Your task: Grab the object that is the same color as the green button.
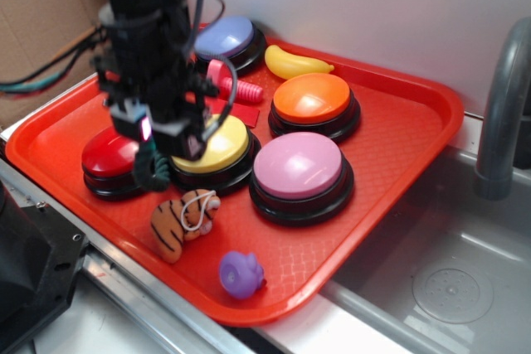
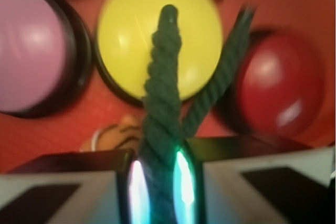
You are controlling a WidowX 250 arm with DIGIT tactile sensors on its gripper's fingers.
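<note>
The tool is clamped on the dark green braided rope-like strip, dangling at left-centre of the exterior frame above the yellow domed button, where the limp strands could slip free if jolted

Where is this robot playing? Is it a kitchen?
Probably a toy kitchen or lab sink counter. A red tray sits beside a grey sink basin with a faucet. On the tray lie big push buttons, like the yellow button, and small toys, like the plush tiger.
</note>
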